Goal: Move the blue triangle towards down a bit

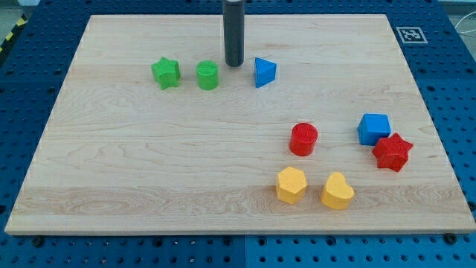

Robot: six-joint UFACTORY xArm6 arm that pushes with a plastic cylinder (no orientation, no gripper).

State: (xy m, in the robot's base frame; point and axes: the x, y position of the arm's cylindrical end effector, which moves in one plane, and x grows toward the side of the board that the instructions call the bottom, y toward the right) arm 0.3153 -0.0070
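Note:
The blue triangle [264,72] lies on the wooden board [149,149] in the upper middle of the view. My tip [234,64] is the lower end of a dark rod that comes down from the view's top. It stands just left of the blue triangle, with a small gap, and slightly above it in the view. The green cylinder [207,75] is just left of my tip.
A green star [166,72] lies left of the green cylinder. At the lower right are a red cylinder [303,139], a blue cube [373,129], a red star [392,152], a yellow hexagon [291,184] and a yellow heart [337,191].

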